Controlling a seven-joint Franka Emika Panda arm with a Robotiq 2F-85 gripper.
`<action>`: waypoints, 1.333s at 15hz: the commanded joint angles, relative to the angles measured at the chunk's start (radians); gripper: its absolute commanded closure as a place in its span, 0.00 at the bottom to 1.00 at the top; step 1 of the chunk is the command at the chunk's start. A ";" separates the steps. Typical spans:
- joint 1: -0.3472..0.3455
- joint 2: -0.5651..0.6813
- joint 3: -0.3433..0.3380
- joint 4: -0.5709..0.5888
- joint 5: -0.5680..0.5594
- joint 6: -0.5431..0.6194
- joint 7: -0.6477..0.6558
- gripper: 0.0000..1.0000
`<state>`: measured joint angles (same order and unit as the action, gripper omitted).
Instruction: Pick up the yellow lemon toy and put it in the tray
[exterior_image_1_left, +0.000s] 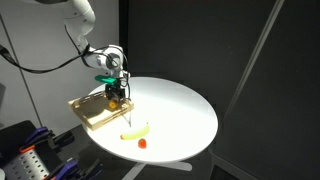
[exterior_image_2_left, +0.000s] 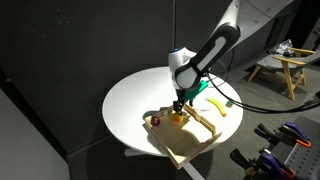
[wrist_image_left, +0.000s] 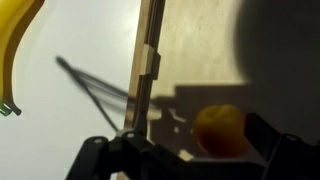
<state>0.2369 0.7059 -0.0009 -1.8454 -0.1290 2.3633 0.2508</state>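
Observation:
The yellow lemon toy (wrist_image_left: 220, 130) lies between my gripper's fingers (wrist_image_left: 195, 145) in the wrist view, over the floor of the pale wooden tray (wrist_image_left: 200, 45). It sits close to the right finger, with a clear gap to the left finger. The gripper looks open. In both exterior views the gripper (exterior_image_1_left: 117, 98) (exterior_image_2_left: 178, 106) hangs low over the tray (exterior_image_1_left: 88, 113) (exterior_image_2_left: 192, 148). The lemon shows as a yellow spot under the fingers (exterior_image_2_left: 178, 117). It rests on the tray floor.
A long curved yellow banana piece (exterior_image_1_left: 135, 131) (exterior_image_2_left: 217, 106) (wrist_image_left: 15, 50) lies on the round white table (exterior_image_1_left: 180, 110) beside the tray. A small red toy (exterior_image_1_left: 142, 143) (exterior_image_2_left: 155, 120) sits near the table edge. The tray's raised rim (wrist_image_left: 150, 60) runs beside the fingers.

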 joint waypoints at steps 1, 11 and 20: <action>-0.004 -0.001 -0.003 0.014 0.011 -0.037 0.012 0.00; -0.065 -0.188 -0.010 -0.166 0.021 -0.095 -0.014 0.00; -0.141 -0.451 -0.021 -0.396 0.024 -0.089 -0.014 0.00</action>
<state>0.1233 0.3668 -0.0205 -2.1473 -0.1274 2.2770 0.2505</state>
